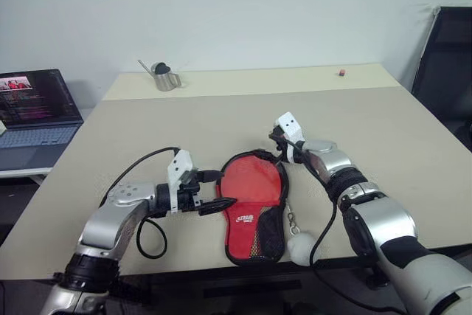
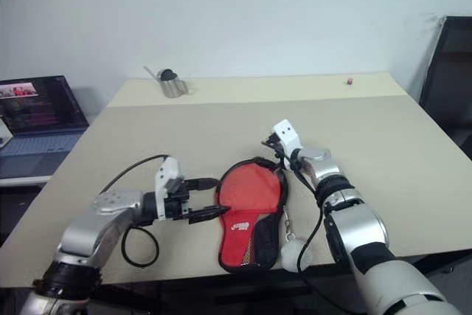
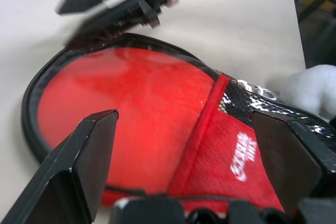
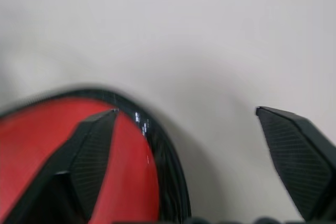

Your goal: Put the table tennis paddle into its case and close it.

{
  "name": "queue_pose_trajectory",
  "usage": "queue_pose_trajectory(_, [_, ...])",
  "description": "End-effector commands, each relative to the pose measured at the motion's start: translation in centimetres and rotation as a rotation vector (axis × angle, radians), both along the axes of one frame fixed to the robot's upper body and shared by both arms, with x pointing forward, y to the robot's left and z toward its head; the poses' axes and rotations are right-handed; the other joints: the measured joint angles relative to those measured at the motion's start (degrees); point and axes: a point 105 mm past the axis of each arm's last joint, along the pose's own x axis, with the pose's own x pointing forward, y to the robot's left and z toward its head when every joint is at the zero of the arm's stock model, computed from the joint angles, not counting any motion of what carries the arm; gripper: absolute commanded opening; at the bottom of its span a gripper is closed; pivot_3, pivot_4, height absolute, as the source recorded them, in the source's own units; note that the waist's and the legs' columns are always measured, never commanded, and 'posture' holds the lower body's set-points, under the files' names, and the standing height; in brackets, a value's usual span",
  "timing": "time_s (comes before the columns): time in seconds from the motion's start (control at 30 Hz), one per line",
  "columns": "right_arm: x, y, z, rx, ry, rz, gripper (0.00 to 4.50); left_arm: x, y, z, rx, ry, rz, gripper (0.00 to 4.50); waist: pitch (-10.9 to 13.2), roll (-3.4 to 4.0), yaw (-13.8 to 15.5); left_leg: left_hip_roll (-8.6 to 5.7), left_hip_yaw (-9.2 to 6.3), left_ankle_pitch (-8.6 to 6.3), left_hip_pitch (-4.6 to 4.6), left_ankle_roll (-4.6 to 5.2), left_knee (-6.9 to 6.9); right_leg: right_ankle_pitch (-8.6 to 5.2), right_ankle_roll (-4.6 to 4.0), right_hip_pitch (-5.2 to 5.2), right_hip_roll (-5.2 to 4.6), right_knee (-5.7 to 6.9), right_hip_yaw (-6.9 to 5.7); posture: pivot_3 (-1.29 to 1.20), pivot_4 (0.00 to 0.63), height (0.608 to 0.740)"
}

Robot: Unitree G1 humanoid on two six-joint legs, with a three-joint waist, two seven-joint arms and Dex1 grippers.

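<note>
We see even, soft indoor light on the table (image 1: 221,119), faint shadows beneath the case (image 1: 253,204), and both wrist views smeared with blur around its rim.

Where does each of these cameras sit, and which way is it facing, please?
Left and right eye views: on the head, looking forward and down over the table at the case, with both arms reaching in.
Left wrist view: on the left wrist, looking along the open left claw across the case's red side toward the right claw.
Right wrist view: on the right wrist, looking along the open right claw over the case's rounded black edge onto bare tabletop.
Shared: all views show the case; the left wrist and head views also show the right claw.
</note>
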Motion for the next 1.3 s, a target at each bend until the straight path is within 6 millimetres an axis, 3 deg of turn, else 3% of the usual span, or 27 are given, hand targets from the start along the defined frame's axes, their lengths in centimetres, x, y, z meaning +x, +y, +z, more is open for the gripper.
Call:
queue_pose_trajectory(0.03, [-1.1,-0.1,3.0,0.087,-0.064,0.092,4.46,1.0,-1.0,0.5,0.026,-0.048,-0.07,4.38,0.0,0.0,0.01,0.0,-0.01,0.0,-0.01,0.0,0.01,0.0,0.0,0.0,0.0,0.0,-0.02,0.0,0.15,0.74])
queue_pose_trajectory(0.23, [-6.6,-2.1,3.9,0.1,-0.045,0.172,4.46,2.1,-2.6,-0.8,0.074,-0.052,-0.165,4.38,-0.02,0.0,0.31,-0.03,-0.03,0.0,-0.17,0.0,0.03,-0.01,0.02,-0.05,-0.05,-0.11,-0.07,0.0,0.15,0.74])
queue_pose_trajectory(0.4, [-13.5,-4.7,4.7,0.059,0.019,0.245,4.46,2.9,-4.4,-2.6,0.118,-0.045,-0.242,4.38,-0.02,0.0,0.61,-0.04,-0.05,-0.01,-0.23,0.02,0.04,-0.01,0.02,-0.09,-0.04,-0.1,-0.1,0.0,0.15,0.74])
queue_pose_trajectory(0.63, [-21.4,-6.7,3.0,-0.058,0.202,0.348,4.46,3.7,-6.2,-3.6,0.14,-0.069,-0.288,4.38,-0.03,-0.05,1.43,-0.05,-0.06,-0.13,-0.07,0.32,0.09,-0.02,0.04,0.2,-0.02,-0.08,-0.21,0.0,0.15,0.74])
queue_pose_trajectory(0.73, [-22.7,-6.9,1.7,-0.125,0.223,0.336,4.46,3.8,-6.4,-3.8,0.141,-0.074,-0.297,4.38,-0.05,-0.08,1.6,-0.06,-0.04,-0.12,-0.02,0.33,0.15,-0.02,0.05,0.27,-0.02,-0.06,-0.22,0.0,0.15,0.74])
queue_pose_trajectory(1.0, [-24.1,-6.2,-1.4,-0.255,0.206,0.32,4.46,3.9,-6.5,-4.0,0.142,-0.076,-0.306,4.38,-0.1,-0.17,1.69,-0.06,-0.09,-0.12,-0.03,0.34,0.38,-0.02,0.09,0.32,-0.04,0.11,-0.25,0.0,0.15,0.74])
queue_pose_trajectory(1.3, [-23.4,-6.1,-3.6,-0.349,0.163,0.292,4.46,3.9,-6.2,-4.2,0.143,-0.075,-0.296,4.38,-0.08,-0.2,1.69,-0.04,-0.14,-0.16,-0.06,0.4,0.88,-0.06,0.15,0.38,-0.03,0.44,-0.27,0.0,0.15,0.74])
